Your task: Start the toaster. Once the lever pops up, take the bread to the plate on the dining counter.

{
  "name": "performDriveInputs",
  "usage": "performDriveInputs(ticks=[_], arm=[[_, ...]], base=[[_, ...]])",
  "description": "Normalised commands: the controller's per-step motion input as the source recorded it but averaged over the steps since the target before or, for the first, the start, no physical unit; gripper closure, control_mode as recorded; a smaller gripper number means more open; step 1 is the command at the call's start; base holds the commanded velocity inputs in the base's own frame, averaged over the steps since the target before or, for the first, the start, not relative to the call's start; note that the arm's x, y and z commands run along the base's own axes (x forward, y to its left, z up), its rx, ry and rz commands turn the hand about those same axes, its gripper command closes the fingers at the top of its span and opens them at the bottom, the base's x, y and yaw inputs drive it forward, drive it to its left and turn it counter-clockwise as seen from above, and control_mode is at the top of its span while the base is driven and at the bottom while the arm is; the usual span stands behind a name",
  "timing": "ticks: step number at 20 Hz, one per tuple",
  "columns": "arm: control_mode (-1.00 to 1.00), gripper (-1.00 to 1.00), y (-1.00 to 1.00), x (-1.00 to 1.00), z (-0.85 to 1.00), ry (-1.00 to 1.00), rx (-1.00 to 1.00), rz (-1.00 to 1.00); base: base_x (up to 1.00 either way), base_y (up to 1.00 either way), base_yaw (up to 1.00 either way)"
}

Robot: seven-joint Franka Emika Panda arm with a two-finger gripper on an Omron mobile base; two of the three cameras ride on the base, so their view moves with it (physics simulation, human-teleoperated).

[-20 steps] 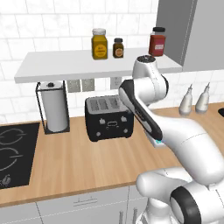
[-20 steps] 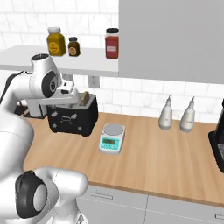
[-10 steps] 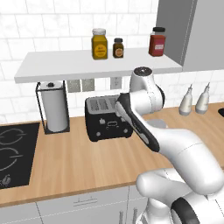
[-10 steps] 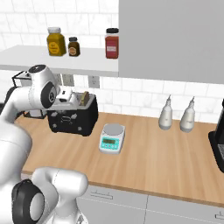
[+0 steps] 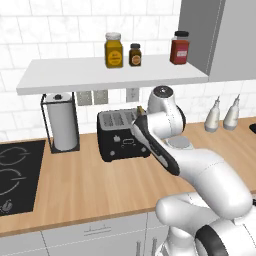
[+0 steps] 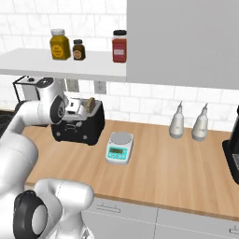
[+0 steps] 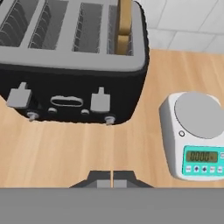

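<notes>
The black toaster (image 5: 120, 136) stands on the wood worktop against the tiled wall, with its silvery slotted top (image 7: 65, 30) facing my hand camera. A brown bread slice (image 7: 124, 19) stands upright in the rightmost slot, and its top pokes out (image 5: 141, 109) (image 6: 91, 103). Two grey levers (image 7: 100, 101) sit on the front above small pale knobs. My gripper (image 7: 112, 180) hovers over the worktop just in front of the toaster, shut with nothing between the fingertips. The plate and the dining counter are out of view.
A white-and-teal kitchen scale (image 6: 119, 147) sits right of the toaster. A paper-towel roll (image 5: 62, 122) and the black hob (image 5: 12, 172) lie to its left. Two pale bottles (image 6: 177, 122) stand farther right. A shelf with jars (image 5: 114, 50) hangs overhead.
The arm has moved only a little, keeping the hand near the top of the toaster's front. The toaster and the bread have not moved.
</notes>
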Motion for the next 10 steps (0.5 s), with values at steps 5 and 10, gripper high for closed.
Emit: performDriveInputs(ticks=[5, 10], arm=[[-1.00, 1.00, 0.11, 0.40, -0.15, 0.02, 0.00, -0.01], [-1.00, 1.00, 0.17, 0.35, -0.29, 0.01, 0.00, -0.04]], base=[[0.00, 0.00, 0.00], [0.00, 0.00, 0.00]])
